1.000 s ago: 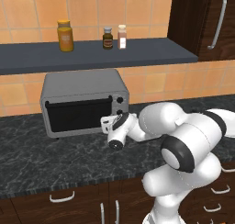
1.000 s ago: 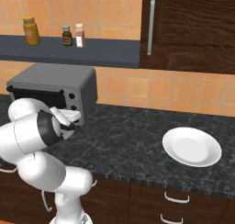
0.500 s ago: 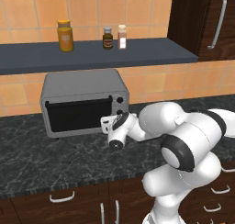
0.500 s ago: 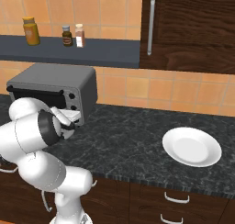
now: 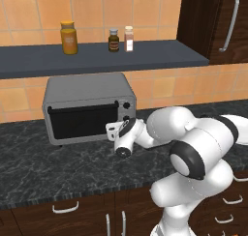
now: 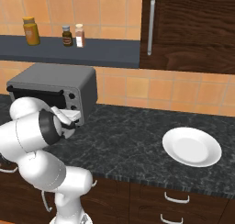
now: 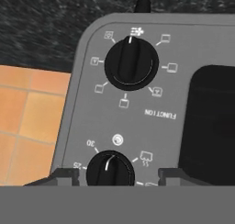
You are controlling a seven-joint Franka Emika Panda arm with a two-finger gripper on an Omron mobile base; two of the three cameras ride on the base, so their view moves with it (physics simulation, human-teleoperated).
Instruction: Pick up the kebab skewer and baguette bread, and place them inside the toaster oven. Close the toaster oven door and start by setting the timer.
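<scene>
The toaster oven [image 5: 87, 111] stands on the dark counter [image 5: 43, 167] against the tiled wall, its door [image 5: 83, 121] closed. The gripper [image 5: 114, 129] is at the knob column on the oven's right side. The hand view, turned upside down, shows two black knobs [image 7: 131, 63], and the finger tips [image 7: 64, 175] stand apart either side of the lower one. The right base view adds a white plate [image 6: 192, 146] far right on the counter

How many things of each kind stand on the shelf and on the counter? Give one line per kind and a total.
Orange jar: 1
Small spice bottles: 2
Toaster oven: 1
White plate: 1
Total: 5
</scene>
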